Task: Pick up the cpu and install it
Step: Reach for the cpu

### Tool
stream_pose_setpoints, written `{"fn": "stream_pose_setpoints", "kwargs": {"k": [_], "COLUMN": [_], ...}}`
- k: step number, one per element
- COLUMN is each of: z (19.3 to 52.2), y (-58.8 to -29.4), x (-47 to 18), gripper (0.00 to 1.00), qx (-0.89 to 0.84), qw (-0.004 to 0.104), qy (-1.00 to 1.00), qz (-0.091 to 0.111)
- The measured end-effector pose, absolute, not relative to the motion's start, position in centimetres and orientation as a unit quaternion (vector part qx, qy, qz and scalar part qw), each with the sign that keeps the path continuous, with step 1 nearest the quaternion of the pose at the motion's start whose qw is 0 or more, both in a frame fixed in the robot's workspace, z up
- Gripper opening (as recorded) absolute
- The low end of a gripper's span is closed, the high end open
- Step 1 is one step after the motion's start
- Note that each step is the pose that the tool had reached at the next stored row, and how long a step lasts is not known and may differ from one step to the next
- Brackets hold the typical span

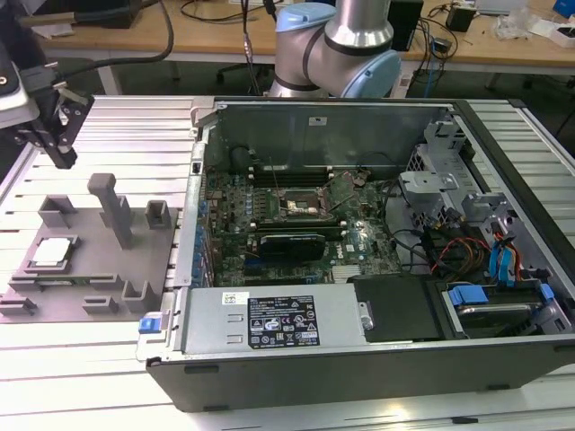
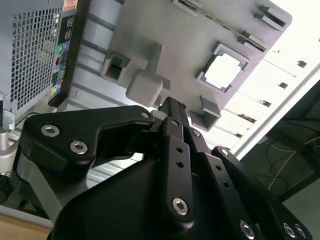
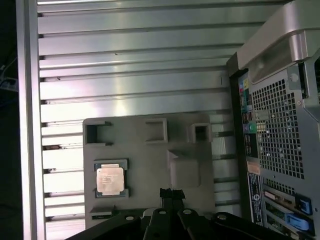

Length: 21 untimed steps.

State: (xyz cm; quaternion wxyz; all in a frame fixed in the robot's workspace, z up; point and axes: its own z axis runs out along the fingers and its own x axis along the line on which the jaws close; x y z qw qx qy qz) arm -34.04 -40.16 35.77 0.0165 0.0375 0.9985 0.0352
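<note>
**A:** Where is the cpu (image 1: 49, 252)?

**B:** It lies flat in a square pocket of the grey jig (image 1: 94, 269), metal top up. In the exterior view it sits at about 6 o'clock from the gripper (image 1: 65, 162), well apart from it, and nothing touches it.

**A:** And the gripper?

**B:** Its fingers are pressed together with nothing between them. It hangs over the jig, clear of it.

**A:** What is hard to make out?

**B:** The exterior view's left edge cuts off the gripper's upper part. In both wrist views its black body covers one edge of the jig. In the second wrist view the cpu (image 2: 223, 70) glares white, with no detail. The case (image 1: 332, 121) lies open at 3 o'clock from the jig. On the board (image 1: 269, 202) inside it, the socket (image 1: 296, 207) is open and empty.
</note>
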Motion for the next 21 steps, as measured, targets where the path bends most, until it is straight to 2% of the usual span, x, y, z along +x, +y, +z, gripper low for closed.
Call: {"fn": "stream_pose_setpoints", "kwargs": {"k": [21], "z": [32.3], "y": [-40.4], "x": [-37.0], "gripper": [0.11], "qx": [0.037], "qw": [0.017], "qy": [0.999], "qz": [0.035]}}
